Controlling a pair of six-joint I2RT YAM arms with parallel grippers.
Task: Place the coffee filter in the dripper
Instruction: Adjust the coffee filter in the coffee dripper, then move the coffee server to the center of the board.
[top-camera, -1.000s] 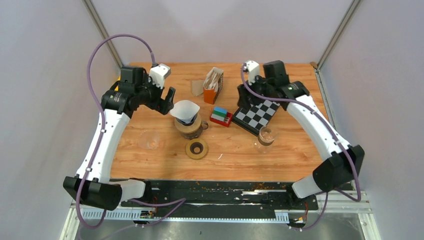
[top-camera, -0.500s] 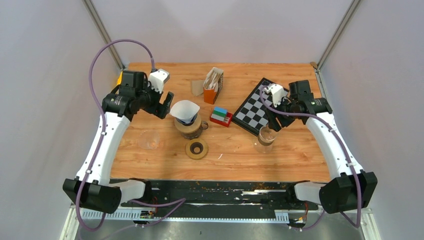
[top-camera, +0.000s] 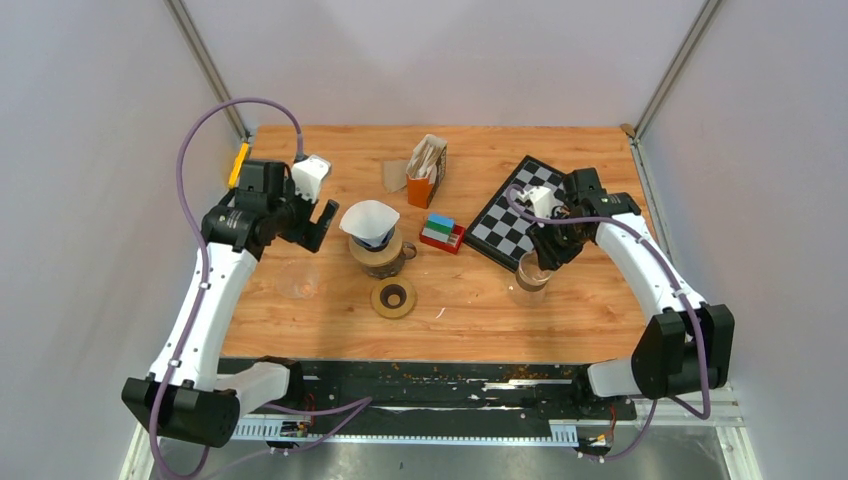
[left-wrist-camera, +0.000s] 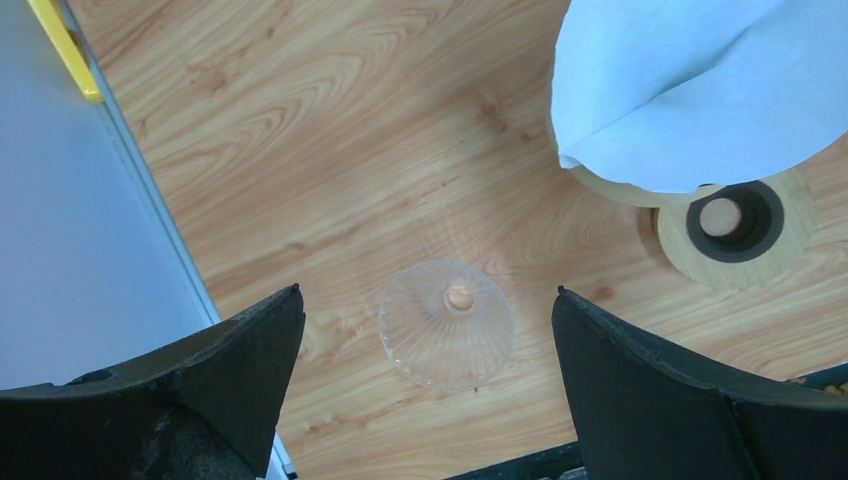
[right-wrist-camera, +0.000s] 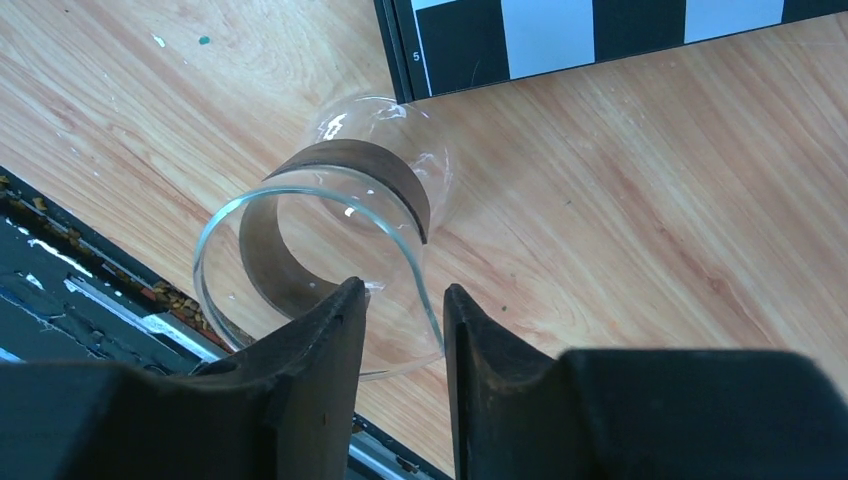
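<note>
Right jaws astride carafe (right-wrist-camera: 345, 165) rim, wooden table (top-camera: 470, 312), white walls (top-camera: 450, 60)

coffee filter (top-camera: 368, 218) in dripper (top-camera: 385, 256), ring (top-camera: 393, 297) before it, checkerboard (top-camera: 510, 228) to right

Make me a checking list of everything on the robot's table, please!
Surface: wooden table, a few small specks.
Job's things: paper filter sits open in the brown dripper.
Clutter: checkerboard, orange box, block box, wooden ring, clear glass cone.
Tools: left tool wide open, empty; right tool straddles the glass jug's rim, jaws slightly apart.
Cables: purple cable loops above the left arm.
Surroundings: plain grey walls.
</note>
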